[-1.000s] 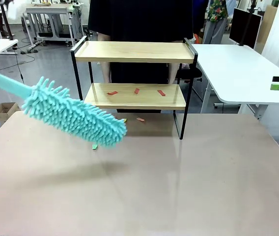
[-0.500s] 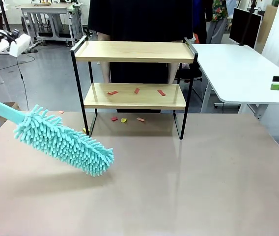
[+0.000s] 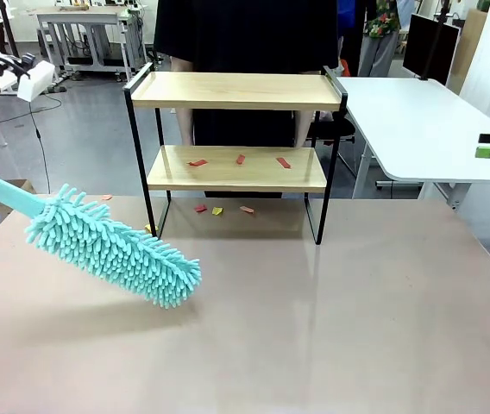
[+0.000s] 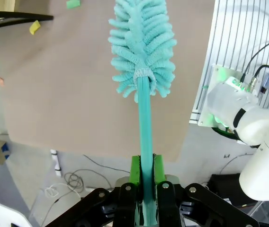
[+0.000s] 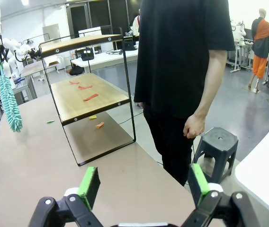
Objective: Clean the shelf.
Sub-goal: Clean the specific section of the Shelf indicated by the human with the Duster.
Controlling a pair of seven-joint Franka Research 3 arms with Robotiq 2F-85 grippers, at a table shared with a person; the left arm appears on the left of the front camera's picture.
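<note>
The shelf (image 3: 236, 90) stands on the far part of the brown table (image 3: 331, 328), directly in front of the person (image 5: 182, 61). Its upper board looks bare. Three red scraps (image 3: 240, 159) lie on its lower board, and more paper scraps (image 3: 217, 210) lie on the table beneath the shelf. The teal microfibre duster (image 3: 111, 246) is to the robot's left of the shelf and nearer the robot, well apart from it, with its head sloping down toward the table. The left gripper (image 4: 144, 165) pinches the duster's flat handle between its green pads. The right gripper (image 5: 144, 182), well to the right of the shelf, has its fingers spread and holds nothing. The step in hand is judged to be sweeping the lower board. Level the head to that board, enter through the shelf's open front, and draw the scraps forward with light contact. Keep the handle off the black frame, since the shelf may slide or tip.
</note>
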